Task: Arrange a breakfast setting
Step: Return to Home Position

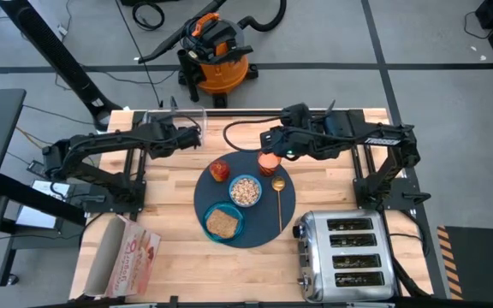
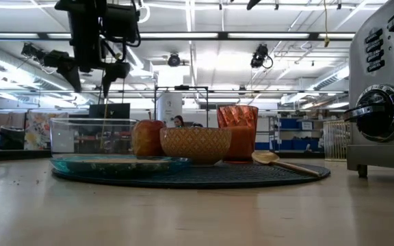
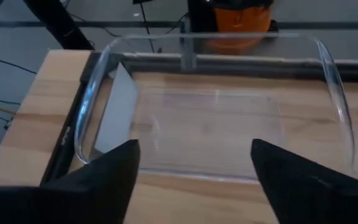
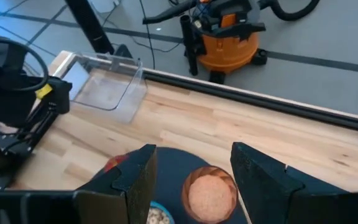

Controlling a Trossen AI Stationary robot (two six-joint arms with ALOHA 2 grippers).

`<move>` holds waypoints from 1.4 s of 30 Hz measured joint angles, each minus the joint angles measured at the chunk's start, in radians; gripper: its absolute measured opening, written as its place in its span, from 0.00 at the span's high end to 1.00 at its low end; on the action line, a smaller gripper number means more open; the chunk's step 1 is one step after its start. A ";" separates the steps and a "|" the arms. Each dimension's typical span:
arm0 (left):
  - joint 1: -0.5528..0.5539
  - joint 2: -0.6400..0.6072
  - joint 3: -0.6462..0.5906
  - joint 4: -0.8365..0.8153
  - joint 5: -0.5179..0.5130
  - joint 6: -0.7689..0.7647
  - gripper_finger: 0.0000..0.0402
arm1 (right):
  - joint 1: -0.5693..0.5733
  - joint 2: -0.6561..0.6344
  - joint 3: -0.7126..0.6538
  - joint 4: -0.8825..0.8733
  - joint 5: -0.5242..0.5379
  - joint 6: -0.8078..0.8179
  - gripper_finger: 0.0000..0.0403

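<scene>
Right end effector (image 4: 194, 171) hangs over the cup (image 4: 210, 196), half open, empty. Left end effector (image 3: 194, 165), open and empty too, faces a glass dish (image 3: 210, 124). On the mat (image 1: 259, 224): bowl (image 1: 246, 190) centre, fruit (image 1: 219, 170) at eleven o'clock, spoon (image 1: 279, 198) three, toast (image 1: 222, 222) seven.

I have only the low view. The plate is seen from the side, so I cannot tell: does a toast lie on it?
Observer: Yes. In the high view the toast slice lies flat on the teal plate, on the mat beside the bowl.
Operator: And the cup, is something inside it?
Observer: The right wrist view shows the orange cup with a smooth, pinkish surface inside.
Operator: Where are the two grippers?
Observer: The right gripper is above the cup, jaws open and empty; the left gripper is over the clear tray, jaws open too.
</scene>
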 joint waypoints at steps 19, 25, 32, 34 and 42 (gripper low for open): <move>-0.160 0.000 0.000 -0.080 0.054 -0.178 0.72 | 0.070 0.000 0.000 -0.019 0.000 -0.018 0.47; -0.209 0.000 0.000 -0.078 0.053 -0.227 0.87 | 0.103 0.000 0.000 -0.019 0.000 -0.005 0.47; -0.244 0.000 0.000 -0.069 0.053 -0.231 0.98 | 0.133 0.000 0.000 -0.019 0.000 0.016 0.47; -0.251 0.000 0.000 -0.069 0.052 -0.231 0.98 | 0.141 0.000 0.000 -0.019 0.000 0.022 0.47; -0.257 0.000 0.000 -0.070 0.052 -0.254 0.95 | 0.157 0.000 0.000 -0.019 0.000 0.063 0.47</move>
